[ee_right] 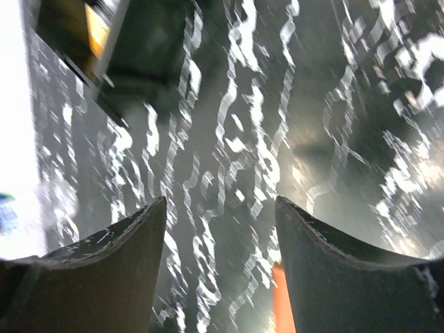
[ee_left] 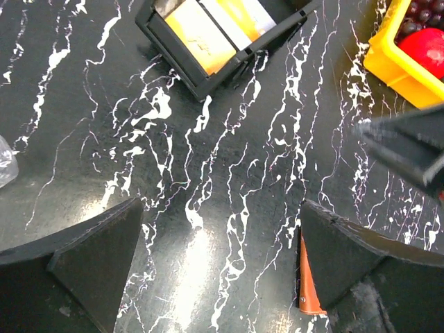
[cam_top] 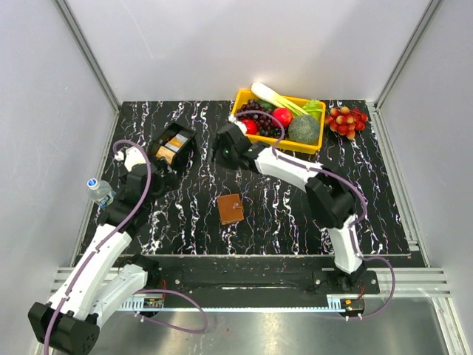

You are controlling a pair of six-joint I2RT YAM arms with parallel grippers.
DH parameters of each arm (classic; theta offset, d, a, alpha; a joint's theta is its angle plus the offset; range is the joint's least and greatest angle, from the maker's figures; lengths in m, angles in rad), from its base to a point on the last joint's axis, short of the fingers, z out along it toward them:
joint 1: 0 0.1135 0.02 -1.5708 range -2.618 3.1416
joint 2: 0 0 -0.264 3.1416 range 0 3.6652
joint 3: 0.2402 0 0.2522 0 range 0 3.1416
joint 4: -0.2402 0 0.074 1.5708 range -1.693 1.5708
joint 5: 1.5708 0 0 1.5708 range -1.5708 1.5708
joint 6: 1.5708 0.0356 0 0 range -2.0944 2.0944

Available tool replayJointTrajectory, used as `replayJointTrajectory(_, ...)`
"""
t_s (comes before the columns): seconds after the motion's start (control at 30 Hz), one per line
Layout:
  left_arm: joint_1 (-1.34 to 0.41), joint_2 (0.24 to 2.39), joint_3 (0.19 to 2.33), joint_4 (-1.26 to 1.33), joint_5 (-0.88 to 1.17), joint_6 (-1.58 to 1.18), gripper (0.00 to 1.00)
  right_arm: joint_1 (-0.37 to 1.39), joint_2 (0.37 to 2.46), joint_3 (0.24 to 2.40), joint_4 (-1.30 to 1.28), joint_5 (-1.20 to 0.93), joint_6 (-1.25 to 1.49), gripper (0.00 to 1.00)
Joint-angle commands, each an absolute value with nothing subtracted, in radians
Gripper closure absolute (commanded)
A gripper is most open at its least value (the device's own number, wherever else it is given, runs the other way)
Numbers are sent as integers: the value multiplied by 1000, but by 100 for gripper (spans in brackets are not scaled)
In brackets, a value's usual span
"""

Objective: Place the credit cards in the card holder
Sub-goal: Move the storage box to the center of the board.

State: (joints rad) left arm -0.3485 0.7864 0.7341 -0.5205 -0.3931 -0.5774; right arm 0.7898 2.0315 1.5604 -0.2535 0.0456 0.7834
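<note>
The credit cards (cam_top: 175,144) lie in a small black open-topped box (cam_top: 183,132) at the back left; orange and grey faces (ee_left: 198,35) show in the left wrist view. The brown card holder (cam_top: 230,208) lies flat at the table's middle, apart from both grippers. It shows as an orange-brown sliver (ee_left: 309,284) beside my left finger and as a blurred sliver (ee_right: 281,298) beside my right finger. My left gripper (cam_top: 157,176) (ee_left: 222,205) hangs open just in front of the box, with nothing in it. My right gripper (cam_top: 216,151) (ee_right: 220,201) is open and holds nothing, to the right of the box.
A yellow basket (cam_top: 247,96) with vegetables and fruit stands at the back. A bunch of red fruit (cam_top: 347,120) lies to its right. A water bottle (cam_top: 100,191) rests at the left edge. Grey walls enclose the black marbled table (cam_top: 281,214).
</note>
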Motion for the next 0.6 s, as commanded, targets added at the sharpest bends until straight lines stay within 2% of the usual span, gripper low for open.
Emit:
replayJointTrajectory(0.0,-315,756,807,-558,-437,-584,1,795,2204,1860,-346,89,857,30)
replayJointTrajectory(0.3,-282,729,865,-601,-334,-575,1,798,2641,2518,-460,89,859,32)
replayJointTrajectory(0.37,-281,723,862,-600,-339,-571,1,798,2681,2581,-448,98,847,31)
replayJointTrajectory(0.57,-273,742,877,-597,-339,-537,1,798,2680,2565,-382,156,819,30)
